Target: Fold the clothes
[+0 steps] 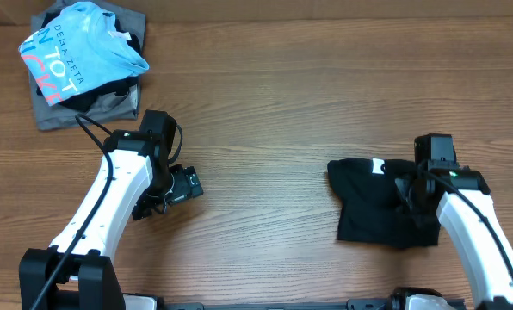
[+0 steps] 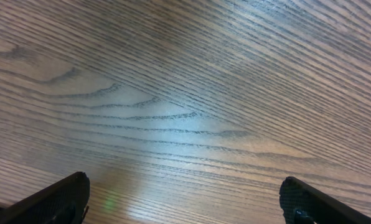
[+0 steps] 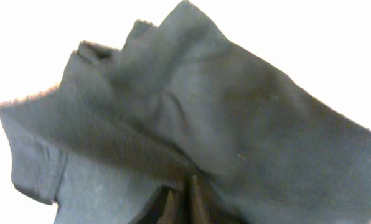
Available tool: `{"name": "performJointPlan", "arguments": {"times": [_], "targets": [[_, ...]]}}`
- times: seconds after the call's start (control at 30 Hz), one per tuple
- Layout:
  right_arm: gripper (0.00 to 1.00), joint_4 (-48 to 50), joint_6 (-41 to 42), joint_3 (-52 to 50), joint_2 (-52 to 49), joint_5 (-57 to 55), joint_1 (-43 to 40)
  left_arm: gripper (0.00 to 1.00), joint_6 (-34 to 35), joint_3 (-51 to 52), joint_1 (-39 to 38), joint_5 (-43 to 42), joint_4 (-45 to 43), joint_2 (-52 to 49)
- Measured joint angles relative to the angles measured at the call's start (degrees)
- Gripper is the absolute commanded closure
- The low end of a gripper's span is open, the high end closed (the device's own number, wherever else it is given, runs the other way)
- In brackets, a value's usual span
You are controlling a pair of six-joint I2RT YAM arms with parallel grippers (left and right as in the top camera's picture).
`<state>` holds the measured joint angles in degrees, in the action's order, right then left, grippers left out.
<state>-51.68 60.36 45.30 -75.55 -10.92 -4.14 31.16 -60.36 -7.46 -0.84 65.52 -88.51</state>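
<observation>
Left fingers spread wide, angled down; right fingers nearly together, pinching T-shirt.

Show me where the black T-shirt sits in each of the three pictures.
Overhead: T-shirt lies right of centre.
Left wrist: not in it; only table.
Right wrist: it fills most of the picture.
Shared landmark: the right gripper, at the T-shirt's right edge overhead, bottom centre in its own view.

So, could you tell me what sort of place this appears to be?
Likely a robotics lab workbench for folding practice: a wood-grain table, the left arm and right arm, a black T-shirt, a pile of other garments.
</observation>
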Motion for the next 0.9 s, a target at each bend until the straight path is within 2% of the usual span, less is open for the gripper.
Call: {"name": "performJointPlan", "arguments": {"times": [0.07, 0.17, 0.2, 0.27, 0.3, 0.67, 0.9], "targets": [[0.54, 3.28, 0.48, 0.02, -3.58, -1.27, -0.02, 0.0, 0.0, 0.0, 0.0, -0.02, 0.0, 0.0], [0.52, 3.45, 1.53, 0.11, -7.72, -1.81, -0.85, 0.0, 0.0, 0.0, 0.0, -0.07, 0.15, 0.0], [0.39, 2.67, 1.84, 0.39, -8.72, -1.95, -1.42, 0.0, 0.0, 0.0, 0.02, -0.2, 0.28, 0.0], [0.05, -0.57, 1.46, 2.69, -10.01, -1.97, -3.56, 0.0, 0.0, 0.0, 0.0, -0.22, 0.48, 0.0], [0.0, -2.36, 0.96, 4.37, -10.14, -1.99, -4.5, 0.0, 0.0, 0.0, 0.0, -0.24, 0.42, 0.0], [0.0, -23.32, -8.61, 32.94, -10.1, -1.27, -9.27, 0.0, 0.0, 0.02, 0.02, -0.61, -0.46, 0.0], [0.02, -26.75, -22.53, 34.51, -10.01, 11.69, -6.99, 0.0, 0.0, 0.02, 0.02, -0.63, -1.14, 0.0]]}}
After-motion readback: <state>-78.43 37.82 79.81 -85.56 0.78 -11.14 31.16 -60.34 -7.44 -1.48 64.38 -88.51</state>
